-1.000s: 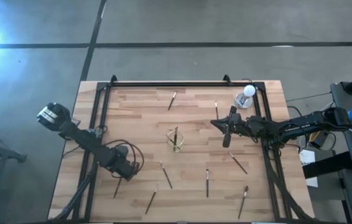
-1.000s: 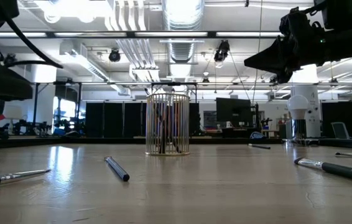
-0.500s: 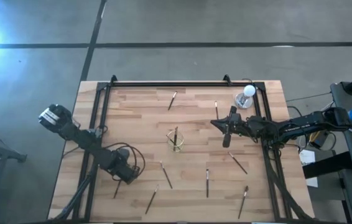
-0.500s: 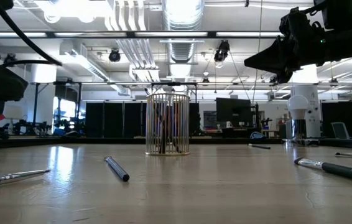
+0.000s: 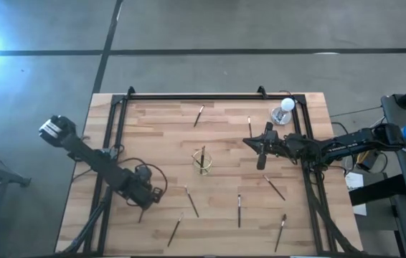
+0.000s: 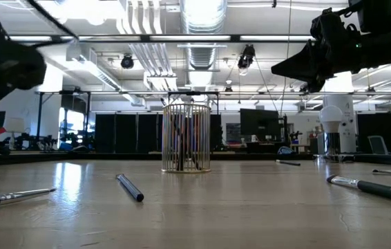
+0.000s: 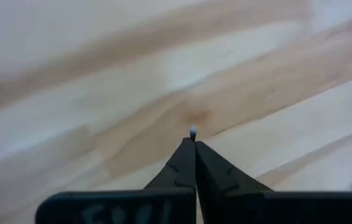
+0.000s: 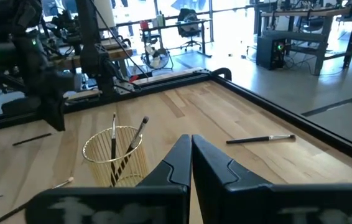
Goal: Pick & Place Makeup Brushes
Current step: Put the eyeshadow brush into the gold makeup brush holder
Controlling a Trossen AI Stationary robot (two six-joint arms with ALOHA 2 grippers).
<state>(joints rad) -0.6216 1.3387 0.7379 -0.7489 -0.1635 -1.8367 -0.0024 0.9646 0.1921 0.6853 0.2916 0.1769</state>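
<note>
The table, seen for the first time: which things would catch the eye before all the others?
First, the gold wire holder at the middle of the table, with brushes standing in it. Next, the thin dark makeup brushes scattered flat around it. Then the two dark arms: the left gripper, shut, low near the front left, and the right gripper, shut, right of the holder.

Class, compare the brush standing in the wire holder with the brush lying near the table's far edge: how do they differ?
The brush in the wire holder leans upright against the rim; the far-edge brush lies flat on the wood. The first is inside the wire holder, already placed; the second lies loose. Both are slim and dark-handled.
</note>
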